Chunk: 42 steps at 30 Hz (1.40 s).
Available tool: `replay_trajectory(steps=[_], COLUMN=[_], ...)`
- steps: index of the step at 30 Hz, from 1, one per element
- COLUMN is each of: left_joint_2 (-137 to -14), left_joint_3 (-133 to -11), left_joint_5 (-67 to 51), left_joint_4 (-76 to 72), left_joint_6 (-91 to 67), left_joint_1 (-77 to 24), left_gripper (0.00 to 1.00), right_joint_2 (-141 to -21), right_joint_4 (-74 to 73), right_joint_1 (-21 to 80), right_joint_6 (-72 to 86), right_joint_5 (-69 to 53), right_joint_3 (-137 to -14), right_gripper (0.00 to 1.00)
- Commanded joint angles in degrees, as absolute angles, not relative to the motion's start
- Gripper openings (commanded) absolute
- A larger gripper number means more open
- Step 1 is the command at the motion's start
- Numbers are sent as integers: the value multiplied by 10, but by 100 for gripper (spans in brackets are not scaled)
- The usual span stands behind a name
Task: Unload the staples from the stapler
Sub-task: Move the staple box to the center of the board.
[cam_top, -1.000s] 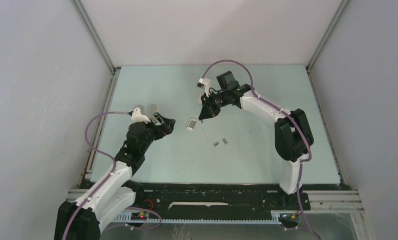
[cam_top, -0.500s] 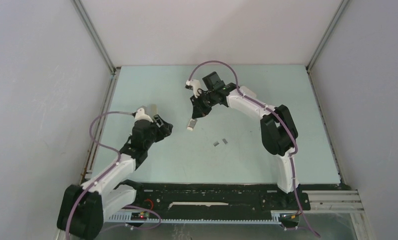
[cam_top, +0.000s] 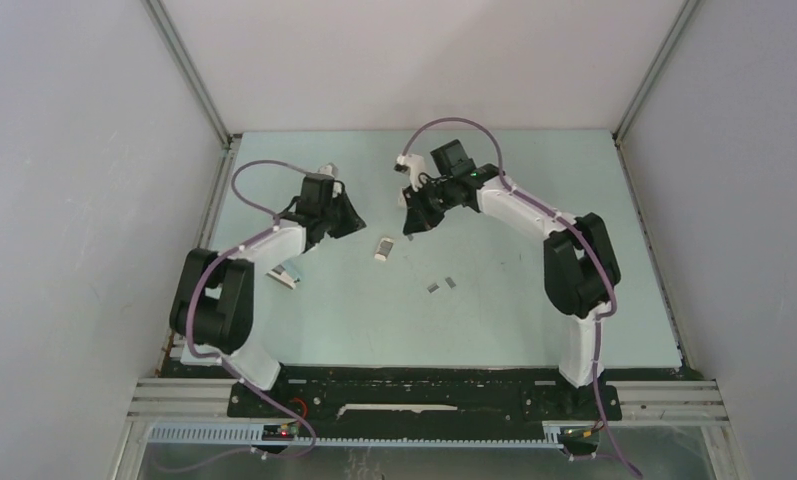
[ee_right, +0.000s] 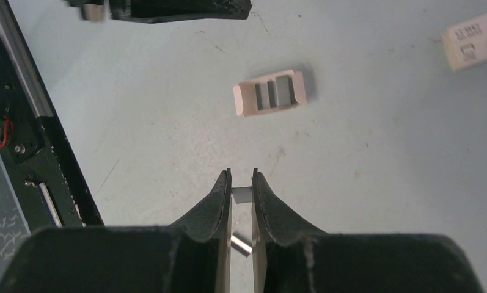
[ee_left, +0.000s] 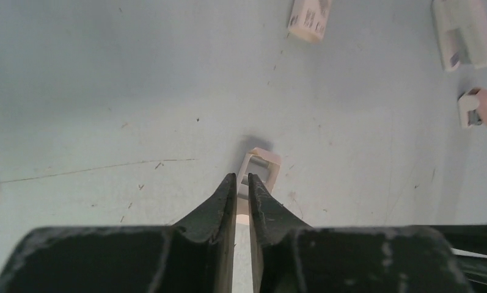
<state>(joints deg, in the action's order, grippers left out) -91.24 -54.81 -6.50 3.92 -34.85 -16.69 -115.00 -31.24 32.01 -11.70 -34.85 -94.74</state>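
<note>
**Right gripper**. The jaws are almost closed. They pinch a short silvery staple strip crosswise between the fingertips, and the strip is held clear of the table. A second silvery piece shows lower in the slit between the fingers. Whether it lies on the table cannot be determined.

**Left gripper**. The jaws are nearly together, leaving only a thin slit. The fingertips sit over the near end of a pale pink frame piece that lies flat on the table. A pale surface shows through the slit. It cannot be told apart from the frame piece beneath, so a grip on anything cannot be confirmed.

**Staples on the table.** In the top view, one loose staple strip and another loose staple strip lie just beside each other near frame centre. They are below and right of the right gripper and apart from both grippers.

**Other items.** In the right wrist view, the pale pink frame piece shows two rectangular windows and lies above centre. A small white box with printing lies at the upper right edge of that view.
</note>
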Motion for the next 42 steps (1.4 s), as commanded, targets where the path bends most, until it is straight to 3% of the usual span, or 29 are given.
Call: replay_trajectory(steps=[1, 15, 42], left_joint_2=[-966, -1053, -1111], left_joint_3=[-613, -685, -736], left_joint_5=[-121, -161, -171], left_joint_4=[110, 168, 202], left_joint_6=[-314, -292, -269], left_joint_1=[-164, -174, -193], left_gripper=[17, 16, 15], right_joint_2=[-1070, -1002, -998], right_joint_4=[-286, -277, -264], right_joint_1=[295, 255, 254], right_joint_6=[-124, -115, -106], right_joint_5=[-373, -398, -407], right_joint_3=[-906, -825, -810], right_gripper=[13, 13, 13])
